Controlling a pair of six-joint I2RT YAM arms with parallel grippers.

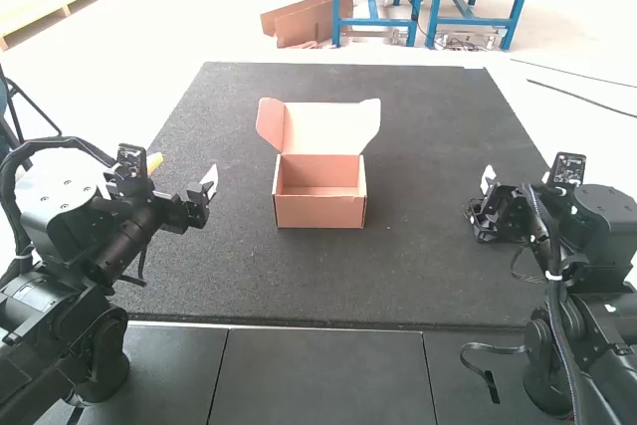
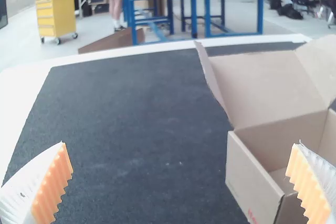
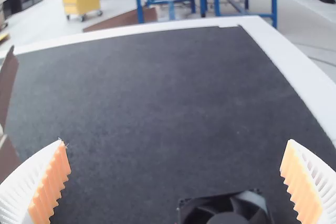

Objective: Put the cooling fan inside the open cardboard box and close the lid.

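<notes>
brown cardboard box (image 1: 318, 191) upright near the middle of the black mat (image 1: 428, 126), top open, lid (image 1: 318, 126) standing up along the far edge with a small rounded flap at each end. left gripper (image 1: 184, 168) raised at the left edge of the mat, pointing toward the box, well apart from it; white ribbed fingers (image 2: 47, 190) with orange pads spread wide, nothing between them. in the left wrist view, near corner of the box just beyond one finger, no contact. right gripper (image 3: 175, 145) raised at the right side of the mat, well apart from the box, fingers likewise spread wide, holding nothing. black cooling fan (image 3: 226, 211) on the mat below that gripper, seen between its two fingers, apparently flat with hub and blades facing up, not pinched, clear of both orange pads. in the high view, fan hard to tell apart from the dark gripper body. white table border (image 3: 294, 61) around the mat.
</notes>
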